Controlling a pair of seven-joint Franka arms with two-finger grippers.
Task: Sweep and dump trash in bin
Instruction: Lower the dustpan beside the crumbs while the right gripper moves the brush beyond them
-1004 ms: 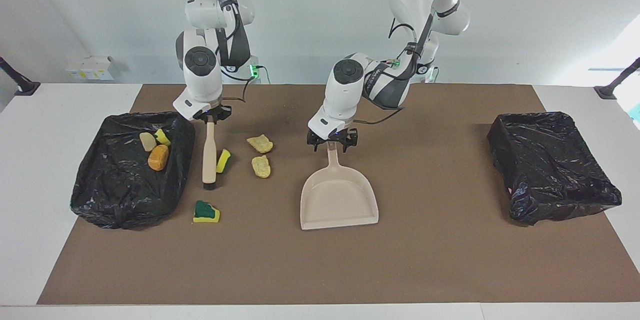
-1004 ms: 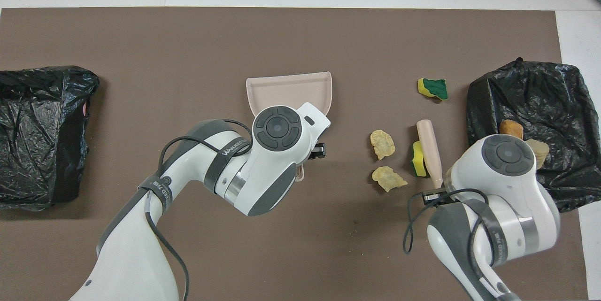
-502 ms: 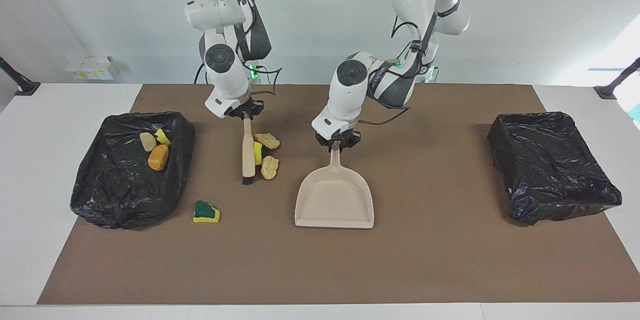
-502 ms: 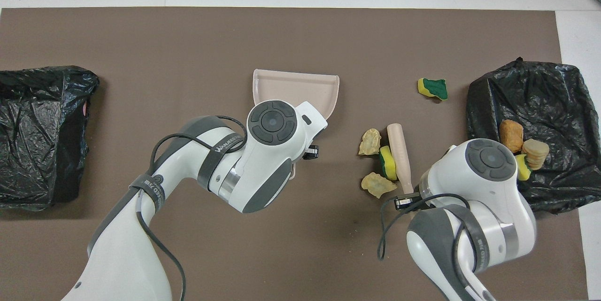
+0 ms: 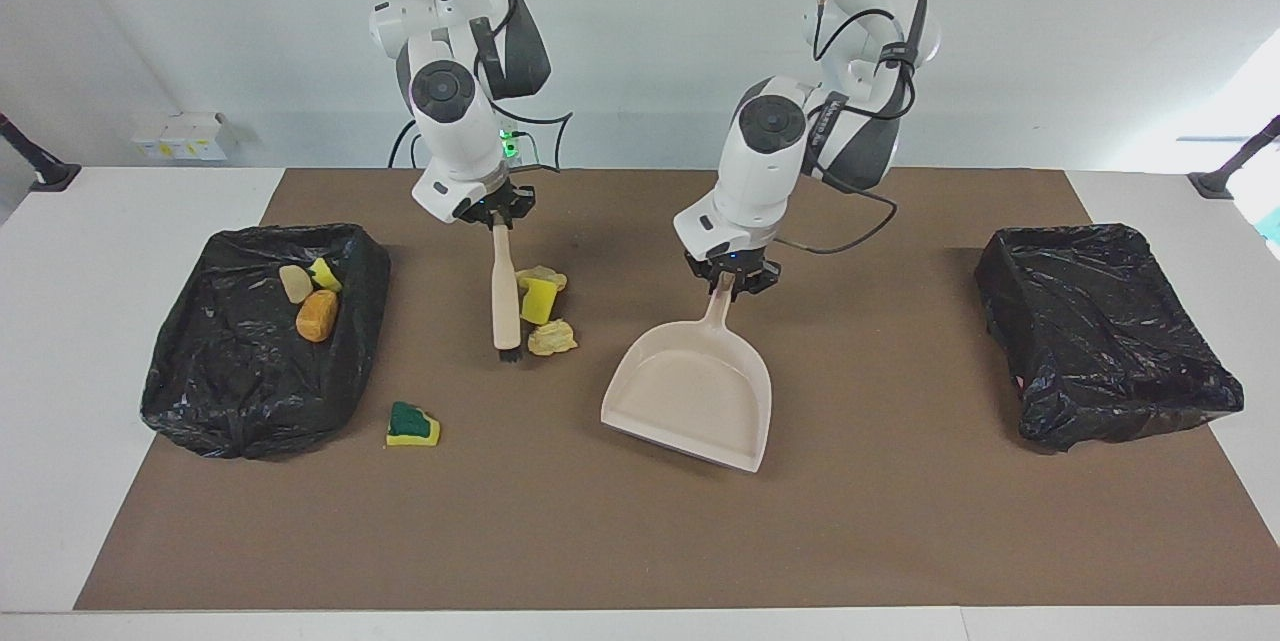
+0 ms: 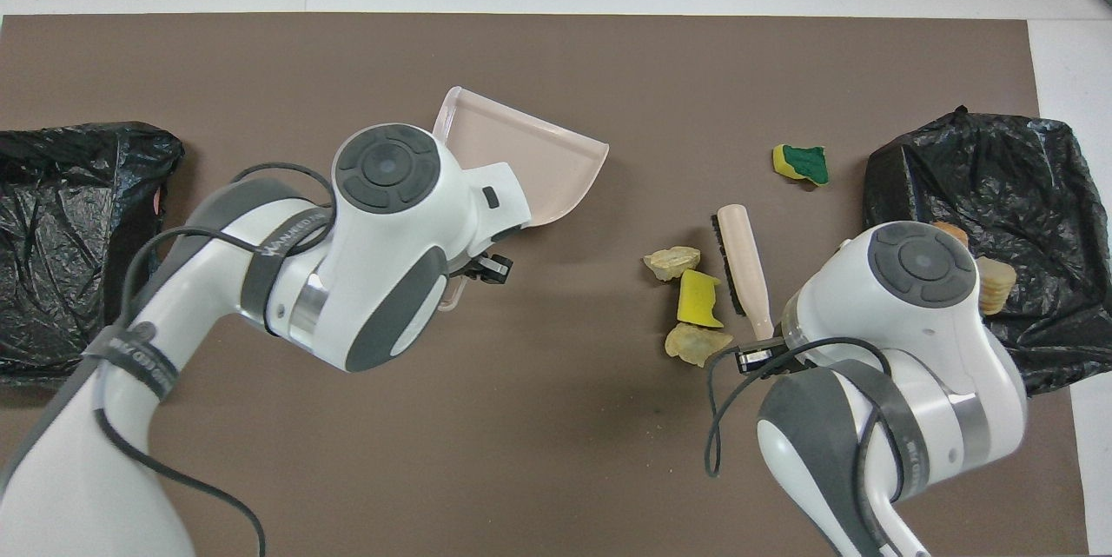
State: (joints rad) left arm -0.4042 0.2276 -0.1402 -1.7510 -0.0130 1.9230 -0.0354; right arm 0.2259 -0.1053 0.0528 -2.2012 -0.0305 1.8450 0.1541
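Note:
My right gripper [image 5: 497, 219] is shut on the top of the beige brush [image 5: 505, 286], whose black bristles are lifted off the mat. Beside the brush, on the side toward the dustpan, lie three bits of trash: a yellow sponge chunk [image 5: 540, 301] and two pale lumps [image 5: 552, 339] [image 6: 671, 260]. A yellow-and-green sponge [image 5: 412, 426] lies alone, farther from the robots. My left gripper [image 5: 728, 281] is shut on the handle of the beige dustpan [image 5: 690, 396], whose mouth is angled away from the robots and toward the trash. In the overhead view my left wrist hides that handle.
A black-lined bin [image 5: 200, 391] at the right arm's end holds a pale lump [image 5: 294, 283], a yellow chunk [image 5: 324, 273] and an orange-brown lump [image 5: 316, 315]. A second black-lined bin [image 5: 1100, 331] stands at the left arm's end. A brown mat [image 5: 640, 541] covers the table.
My left gripper closed on the dustpan handle and swung the pan askew. My right gripper swept the brush toward the dustpan, bunching three bits together.

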